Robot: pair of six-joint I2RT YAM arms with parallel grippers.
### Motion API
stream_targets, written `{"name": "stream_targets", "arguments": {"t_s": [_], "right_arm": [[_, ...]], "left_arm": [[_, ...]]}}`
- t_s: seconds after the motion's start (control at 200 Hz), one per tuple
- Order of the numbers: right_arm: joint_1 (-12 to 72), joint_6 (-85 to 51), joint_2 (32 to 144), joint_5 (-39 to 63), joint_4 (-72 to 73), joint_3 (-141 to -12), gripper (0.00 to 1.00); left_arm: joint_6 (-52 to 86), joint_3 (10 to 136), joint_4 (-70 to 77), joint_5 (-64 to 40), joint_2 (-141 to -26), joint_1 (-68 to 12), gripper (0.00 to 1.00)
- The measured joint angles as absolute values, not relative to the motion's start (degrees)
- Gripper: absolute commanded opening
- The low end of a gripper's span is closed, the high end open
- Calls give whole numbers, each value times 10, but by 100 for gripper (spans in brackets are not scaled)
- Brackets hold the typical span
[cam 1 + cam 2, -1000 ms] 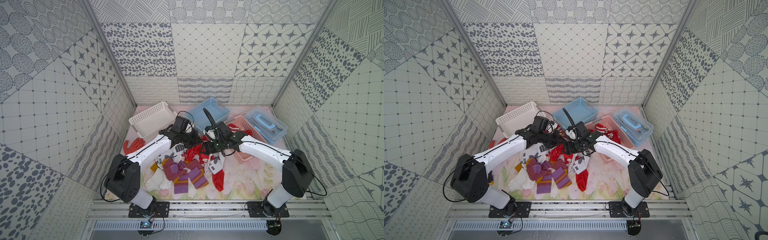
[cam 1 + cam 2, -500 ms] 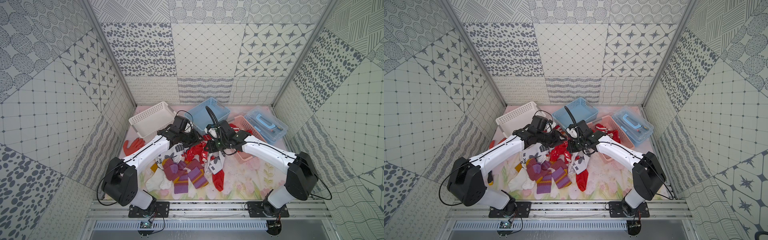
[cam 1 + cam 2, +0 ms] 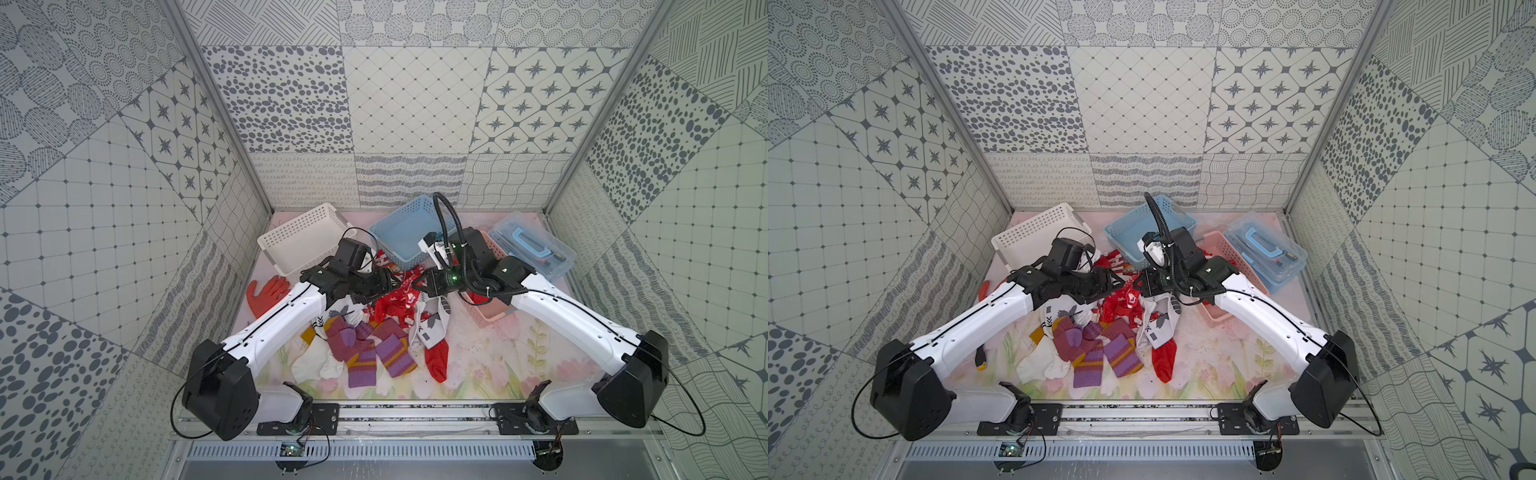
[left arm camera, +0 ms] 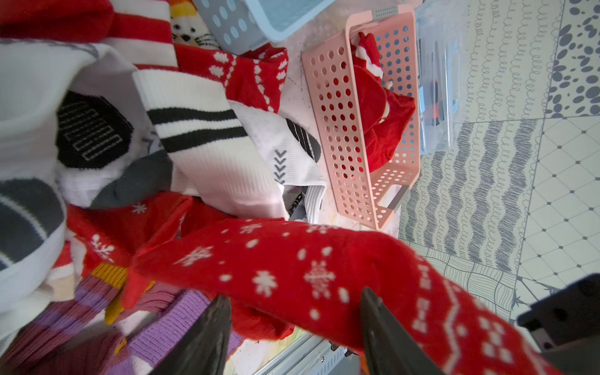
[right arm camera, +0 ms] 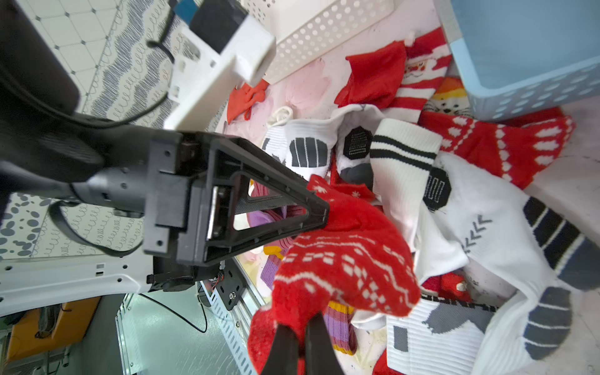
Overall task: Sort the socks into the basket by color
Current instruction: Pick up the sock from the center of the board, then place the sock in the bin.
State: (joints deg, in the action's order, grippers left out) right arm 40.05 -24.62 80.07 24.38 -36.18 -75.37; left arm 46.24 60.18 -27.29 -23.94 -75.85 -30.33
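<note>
Grey-patterned patchwork walls (image 3: 415,104) — pale floral tabletop (image 3: 519,353), evenly lit.

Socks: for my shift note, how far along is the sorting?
Done: red socks in the pink basket. In hand: right end effector shut on a red snowflake sock, left end effector open. Remaining: white socks, purple socks piled; white basket, blue basket look empty.

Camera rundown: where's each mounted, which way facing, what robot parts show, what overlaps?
Top views: high at the front, looking down and back; left arm, right arm show.
Left wrist: on left arm, facing pink basket; open left tool shows.
Right wrist: on right arm, facing white basket; right tool shut on red snowflake sock.
Shared: both wrist views show that sock; top views nearly match.
</note>
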Motion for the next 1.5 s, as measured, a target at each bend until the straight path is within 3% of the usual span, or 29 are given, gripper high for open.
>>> {"name": "stream_targets", "arguments": {"t_s": [0.245,0.945,1.5], "right_arm": [[369,-236,772,229,-385,-800,0],[136,-239,757,170,-443,-802,0],[81,-264,933,105,-365,-638,0]], "left_arm": [[453,593,-296,-218,-733,-303,62],[400,621,-348,-176,-807,-389,57],[374,635,-367,-171,-862,-433,61]]}}
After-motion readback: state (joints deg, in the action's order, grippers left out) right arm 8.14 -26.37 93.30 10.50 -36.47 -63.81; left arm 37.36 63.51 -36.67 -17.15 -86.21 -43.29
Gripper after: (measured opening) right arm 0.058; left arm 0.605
